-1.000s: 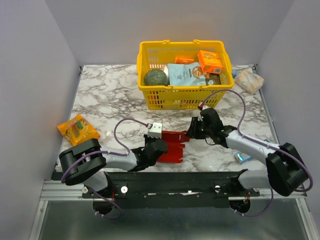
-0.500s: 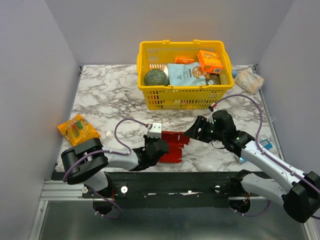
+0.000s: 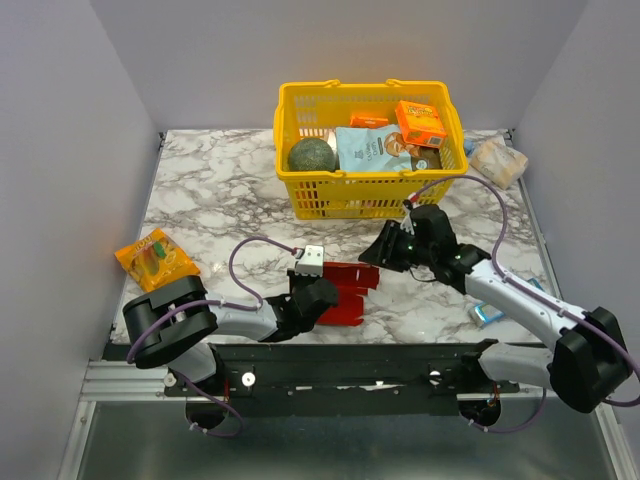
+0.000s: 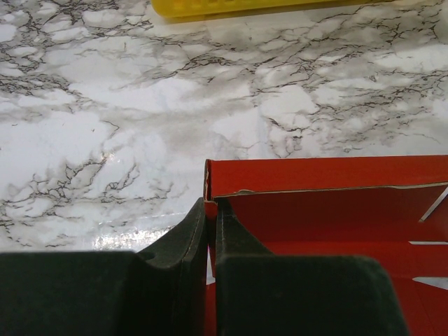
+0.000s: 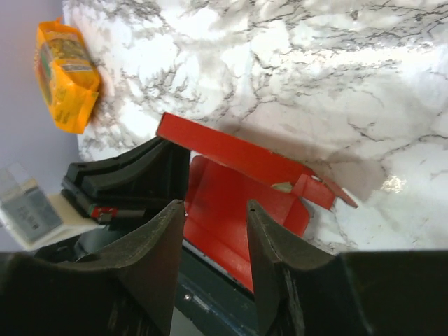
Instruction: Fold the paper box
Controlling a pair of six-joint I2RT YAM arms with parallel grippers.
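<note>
Paper box [image 4: 322, 210] wall pinched by left gripper [image 4: 210, 211]; right gripper [image 5: 215, 210] hovers parted.

Low in the centre of the frame, my left hand [image 3: 318, 296] covers the left edge of the red paper box [image 3: 348, 290] on the marble surface [image 3: 220, 200]. My right hand [image 3: 372, 254] sits by its upper right corner, below the yellow basket [image 3: 350, 203].

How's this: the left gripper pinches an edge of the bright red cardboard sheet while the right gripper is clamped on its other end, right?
No. The left gripper pinches an edge of the bright red cardboard sheet, but the right gripper is open near its other end, holding nothing; the right wrist view shows this.
</note>
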